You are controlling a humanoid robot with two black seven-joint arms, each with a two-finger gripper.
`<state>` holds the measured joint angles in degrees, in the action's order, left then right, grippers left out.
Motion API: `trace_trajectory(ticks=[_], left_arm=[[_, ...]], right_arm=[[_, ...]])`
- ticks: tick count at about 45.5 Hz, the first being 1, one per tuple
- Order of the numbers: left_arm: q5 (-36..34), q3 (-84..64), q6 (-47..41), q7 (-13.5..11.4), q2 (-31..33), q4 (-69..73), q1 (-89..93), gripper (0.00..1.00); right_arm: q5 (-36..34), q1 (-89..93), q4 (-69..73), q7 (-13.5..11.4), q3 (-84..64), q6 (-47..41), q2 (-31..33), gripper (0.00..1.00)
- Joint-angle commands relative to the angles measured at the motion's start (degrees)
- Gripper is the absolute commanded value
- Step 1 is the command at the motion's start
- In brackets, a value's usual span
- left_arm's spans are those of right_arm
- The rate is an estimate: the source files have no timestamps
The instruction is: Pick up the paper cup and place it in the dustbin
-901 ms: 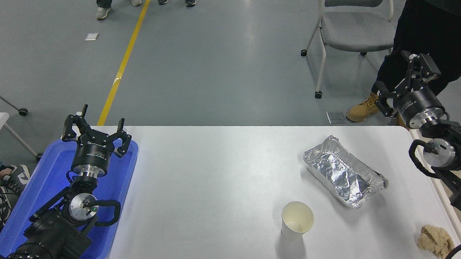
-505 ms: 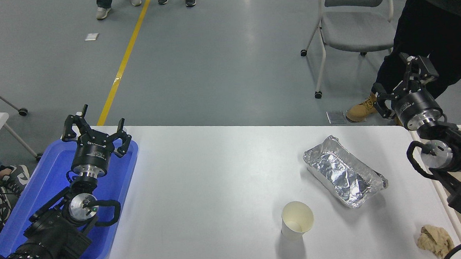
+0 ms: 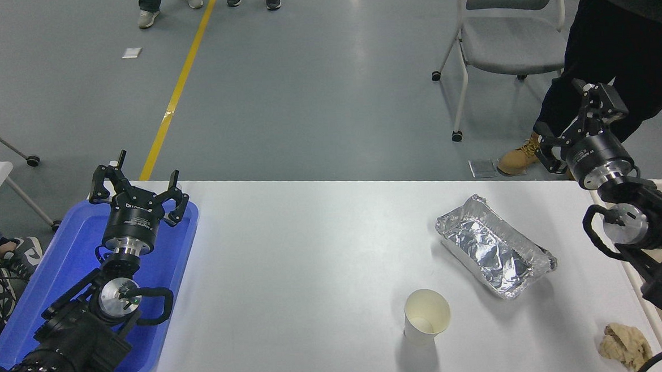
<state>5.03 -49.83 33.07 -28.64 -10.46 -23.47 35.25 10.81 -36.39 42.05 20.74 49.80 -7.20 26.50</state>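
The white paper cup (image 3: pixel 425 316) stands upright on the white table (image 3: pixel 311 249), mouth up, at the front right of centre. My right gripper (image 3: pixel 574 116) is open and empty, raised beyond the table's far right corner, well behind and to the right of the cup. The dustbin (image 3: pixel 647 274) shows only as a pale rim at the table's right edge, mostly hidden by my right arm. My left gripper (image 3: pixel 136 187) is open and parked over the blue tray at the left.
A crumpled silver foil tray (image 3: pixel 494 246) lies between the cup and my right gripper. A tan crumpled rag (image 3: pixel 624 345) lies at the front right corner. A blue tray (image 3: pixel 69 268) sits at the left. A person's legs (image 3: pixel 613 63) and a grey chair (image 3: pixel 504 35) stand behind the table.
My right gripper has moved slightly left and lower in the picture. The cup, foil tray and left arm have not moved.
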Motion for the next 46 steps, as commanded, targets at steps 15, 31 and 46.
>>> trace_trajectory(ticks=[15,31,46], left_arm=[[0.06,-0.01,-0.02,-0.01,0.0,0.0,0.0,1.0],[0.06,-0.01,-0.02,-0.01,0.0,0.0,0.0,1.0],[0.06,-0.01,-0.02,-0.01,0.0,0.0,0.0,1.0]], right_arm=[[0.0,-0.08,-0.13,0.0,-0.22,-0.1,0.04,1.0],[0.0,0.18,-0.13,0.0,-0.22,-0.19,-0.05,1.0],[-0.18,-1.4,-1.71,0.0,-8.03,0.08,2.76,1.0]])
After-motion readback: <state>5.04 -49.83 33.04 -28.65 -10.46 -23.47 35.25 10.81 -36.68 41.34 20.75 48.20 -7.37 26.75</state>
